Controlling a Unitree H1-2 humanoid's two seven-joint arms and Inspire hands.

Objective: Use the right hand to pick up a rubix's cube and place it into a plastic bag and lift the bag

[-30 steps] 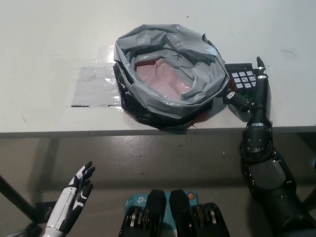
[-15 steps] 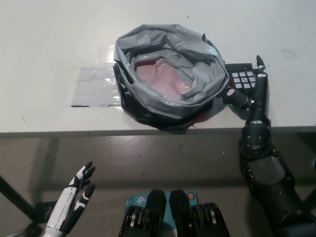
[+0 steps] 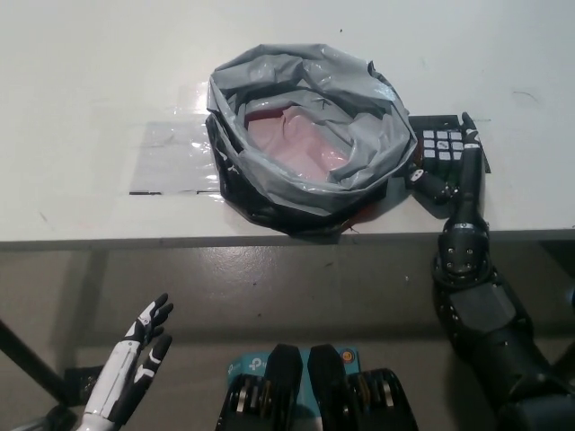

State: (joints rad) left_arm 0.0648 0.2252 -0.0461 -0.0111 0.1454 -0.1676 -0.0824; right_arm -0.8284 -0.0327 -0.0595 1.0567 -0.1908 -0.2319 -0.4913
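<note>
A dark Rubik's cube (image 3: 437, 144) with white stickers sits on the white table (image 3: 90, 81), just right of the bag. The grey plastic bag (image 3: 310, 135) stands open with its rim rolled down and pink inside. My black right hand (image 3: 456, 171) reaches up over the table's front edge and lies against the cube's near right side, fingers spread along it, not closed on it. My white left hand (image 3: 135, 364) rests open below the table edge at the lower left.
A clear plastic sheet (image 3: 175, 157) lies flat on the table left of the bag. The table's front edge (image 3: 225, 241) runs across the middle of the picture, with grey floor below it.
My right hand has slid slightly left and further over the cube, covering more of its right side. The bag and left hand have not moved.
</note>
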